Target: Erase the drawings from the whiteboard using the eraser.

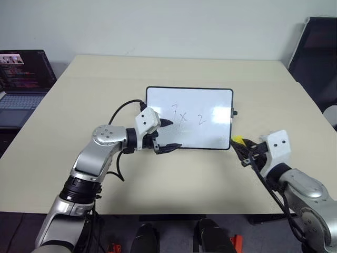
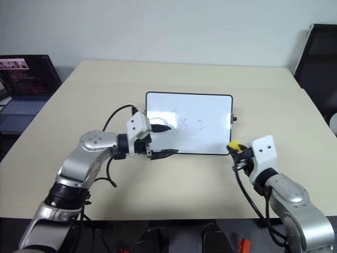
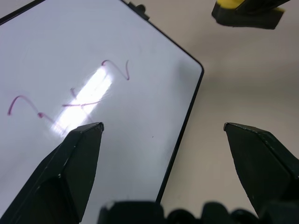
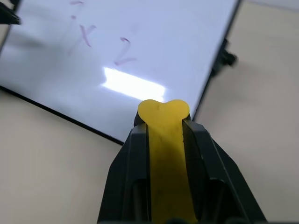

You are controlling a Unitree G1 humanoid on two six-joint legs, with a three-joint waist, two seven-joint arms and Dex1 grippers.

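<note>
Two grippers are busy at the whiteboard (image 1: 189,118) on the table (image 1: 79,95). From the head views, the left gripper (image 1: 167,136) sits at the board's near left corner with its fingers wide apart, one above the white surface and one just off the near edge, holding nothing. The right gripper (image 2: 238,153) is just beside the near right corner, and the yellow eraser (image 2: 235,144) sticks out of it toward the board. The drawings (image 1: 185,117) lie between the two grippers, closer to the left one, and look untouched. A laptop (image 1: 23,79) stands well apart, beyond the left arm.

In the left wrist view, the frame edge of the board runs between the open fingers (image 3: 77,158), with the marker strokes ahead of them and the eraser's tip past the far corner.

In the right wrist view, the two black fingers (image 4: 135,158) are clamped on the eraser, whose rounded end points at the board's edge; the strokes are ahead and a little to the side.

I judge the wiping has not begun: this is the approach. Next, the eraser must come over the frame, press flat on the surface, and sweep across the strokes while the left gripper steadies the board.
</note>
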